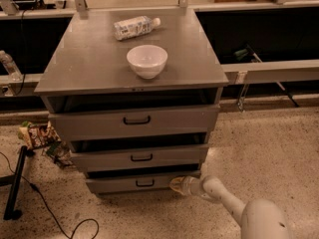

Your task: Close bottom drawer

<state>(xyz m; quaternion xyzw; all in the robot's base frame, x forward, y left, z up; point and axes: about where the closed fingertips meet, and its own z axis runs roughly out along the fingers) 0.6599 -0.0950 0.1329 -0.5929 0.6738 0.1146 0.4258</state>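
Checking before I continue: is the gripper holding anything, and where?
Nothing appears held; the gripper sits against the right end of the bottom drawer, away from its handle.

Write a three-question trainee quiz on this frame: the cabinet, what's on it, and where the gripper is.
1. True or false: the white bowl stands upright on the cabinet top.
2. Fill in: behind the bowl, the bottle lies on its ____.
3. Where is the gripper?
A. Over the bowl
B. Low, at the right end of the bottom drawer front
C. On the bottle

Key: 1 true; 2 side; 3 B.
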